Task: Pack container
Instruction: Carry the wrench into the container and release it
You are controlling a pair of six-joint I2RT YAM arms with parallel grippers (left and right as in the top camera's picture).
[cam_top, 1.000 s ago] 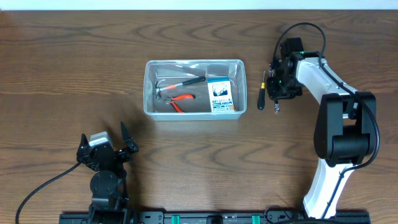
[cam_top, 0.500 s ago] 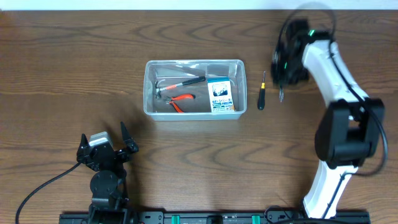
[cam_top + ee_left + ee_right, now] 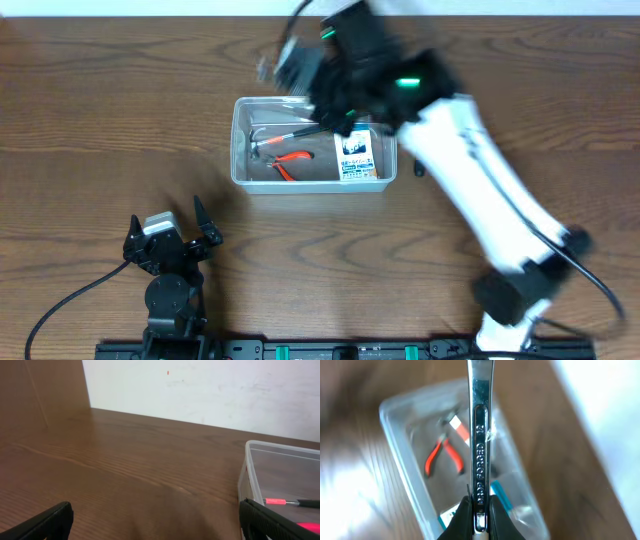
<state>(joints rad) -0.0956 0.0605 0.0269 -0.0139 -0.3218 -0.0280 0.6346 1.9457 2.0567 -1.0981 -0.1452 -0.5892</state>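
The clear rectangular plastic container (image 3: 238, 150) at the middle of the brown wooden bench (image 3: 100, 100) already holds red-handled pliers (image 3: 290, 162) and a small blue-and-white box (image 3: 355, 157). Above it the right fingers (image 3: 461, 519) are pressed tight on a chrome steel wrench (image 3: 480, 435), not yet released; the left fingers (image 3: 47, 521), near left, stand wide apart, empty.

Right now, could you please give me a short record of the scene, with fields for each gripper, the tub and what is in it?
right gripper: shut on a wrench
wrench: in the air, not yet in the tub; the wrist view shows the tub below it
left gripper: open, holding nothing, well above the table
tub: clear plastic, standing on the table
in the tub: red pliers, a blue-and-white box, a hammer-like tool
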